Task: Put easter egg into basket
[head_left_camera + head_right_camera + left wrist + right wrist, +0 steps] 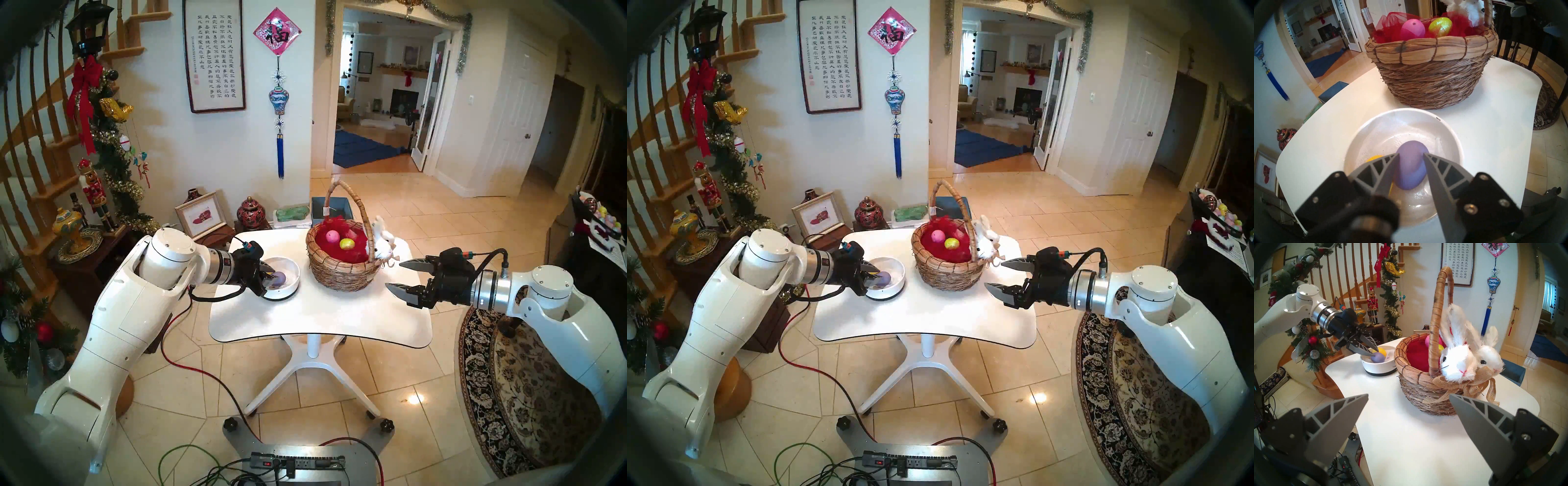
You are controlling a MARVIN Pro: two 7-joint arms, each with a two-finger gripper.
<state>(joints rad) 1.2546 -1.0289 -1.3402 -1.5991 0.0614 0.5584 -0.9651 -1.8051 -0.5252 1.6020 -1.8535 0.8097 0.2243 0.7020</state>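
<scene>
The left gripper (pixel 1411 155) is clasping the purple egg (pixel 1411 168) in the white bowl (pixel 1449 134), left of the basket (pixel 342 271); the right gripper (pixel 395 275) is hanging spread wide.

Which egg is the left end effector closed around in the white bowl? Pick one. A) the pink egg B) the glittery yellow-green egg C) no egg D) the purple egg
D: in the left wrist view the left end effector pinches the purple egg inside the white bowl.
</scene>
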